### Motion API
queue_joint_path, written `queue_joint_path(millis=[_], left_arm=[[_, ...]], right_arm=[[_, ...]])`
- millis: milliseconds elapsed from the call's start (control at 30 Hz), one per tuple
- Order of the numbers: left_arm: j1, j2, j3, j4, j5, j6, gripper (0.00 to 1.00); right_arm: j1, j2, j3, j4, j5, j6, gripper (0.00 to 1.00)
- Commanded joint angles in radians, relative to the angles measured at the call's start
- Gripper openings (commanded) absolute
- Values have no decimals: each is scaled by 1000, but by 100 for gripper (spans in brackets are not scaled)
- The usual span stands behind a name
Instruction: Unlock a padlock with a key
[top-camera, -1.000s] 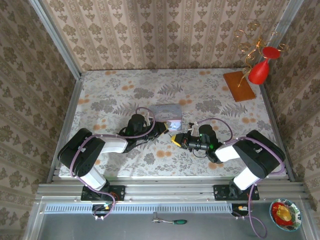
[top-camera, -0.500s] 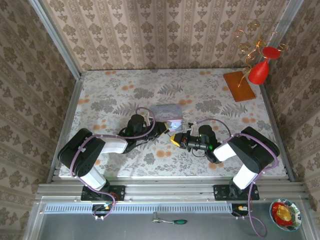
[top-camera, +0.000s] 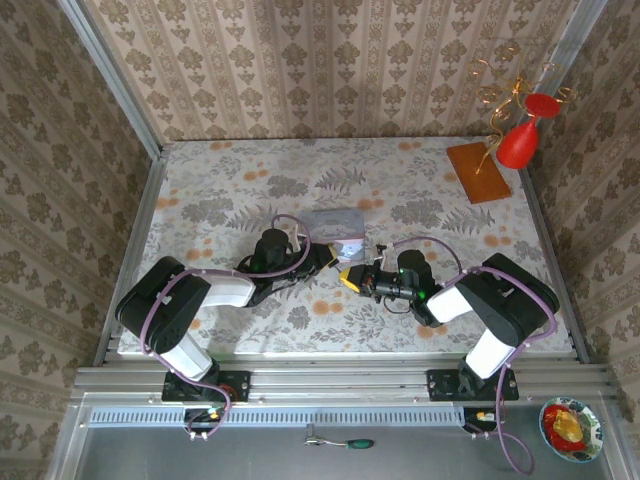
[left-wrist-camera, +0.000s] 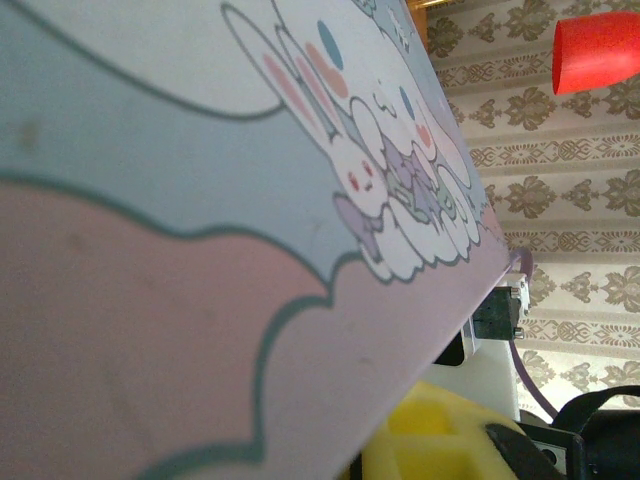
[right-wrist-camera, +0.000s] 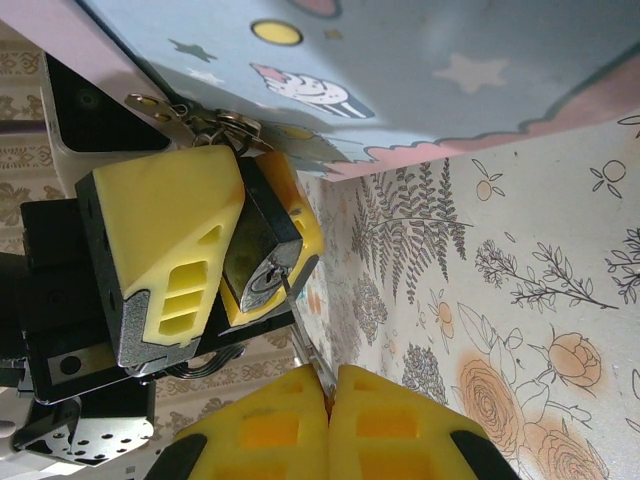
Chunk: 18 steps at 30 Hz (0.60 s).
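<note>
On the left, the tin (left-wrist-camera: 200, 200) is crowded close by the left gripper (top-camera: 330, 257). The padlock (right-wrist-camera: 258, 265) is pinched between its yellow fingers just under the tin's edge, keyhole turned outward. The shackle looks to be hooked into the tin's clasp. Moving right, the key (right-wrist-camera: 303, 338) is seen as a thin sliver, its tip right at the keyhole. It is clamped in the right gripper (right-wrist-camera: 328, 392), whose jaws are pressed together on it, low over the table (right-wrist-camera: 520, 300). Insertion is judged to be the step in hand. The blade should be lined up with the slot and eased straight in. The padlock must be held firm, and no twist applied until the key is fully seated.
</note>
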Motion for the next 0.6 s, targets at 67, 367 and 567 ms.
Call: queue_joint_path(millis=[67,367,567], left_arm=[[-5,3,-5,81,32,-21,0],[-7,5,-3,91,37,-24,0],[-7,9,-2,92,38,-25,0]], right_arm=[[-12,-28,-7,25,4,1,0],[-14,-27,-3,30,3,6,0],[-14,-28,-2,47,1,16,0]])
